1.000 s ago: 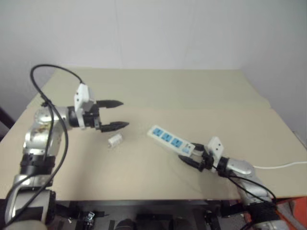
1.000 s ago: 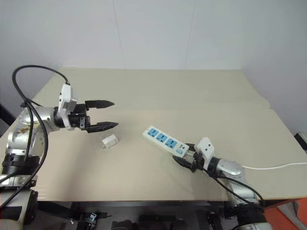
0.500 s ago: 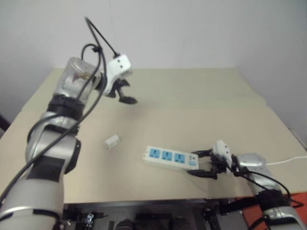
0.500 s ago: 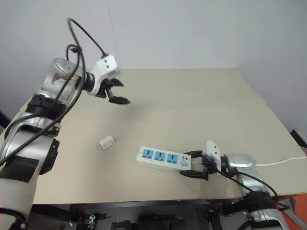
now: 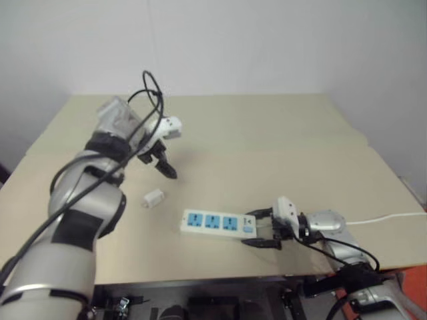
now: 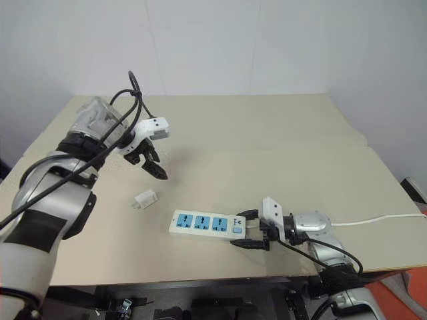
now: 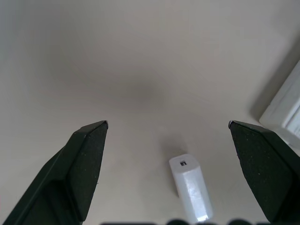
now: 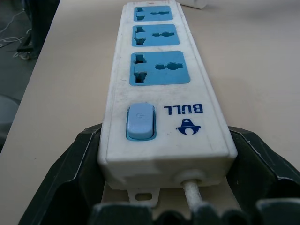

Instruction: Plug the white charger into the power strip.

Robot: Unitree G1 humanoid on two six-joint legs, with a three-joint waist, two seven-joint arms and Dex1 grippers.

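charger (image 6: 145,199) left of power strip (image 6: 206,225), apart

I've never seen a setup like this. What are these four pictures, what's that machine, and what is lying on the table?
It is a humanoid robot with two arms, each ending in two black fingers. The two wide pictures come from cameras in its head, looking down over a beige table. The two close-ups come from small cameras on its wrists, looking along the fingers.

On the table lie a white charger and a power strip with three blue sockets and a thin white cord.

The left gripper hangs open above the charger, pointing down at it without touching; its wrist picture shows the charger between the spread fingers. The right gripper has its fingers on either side of the strip's switch end, holding it.
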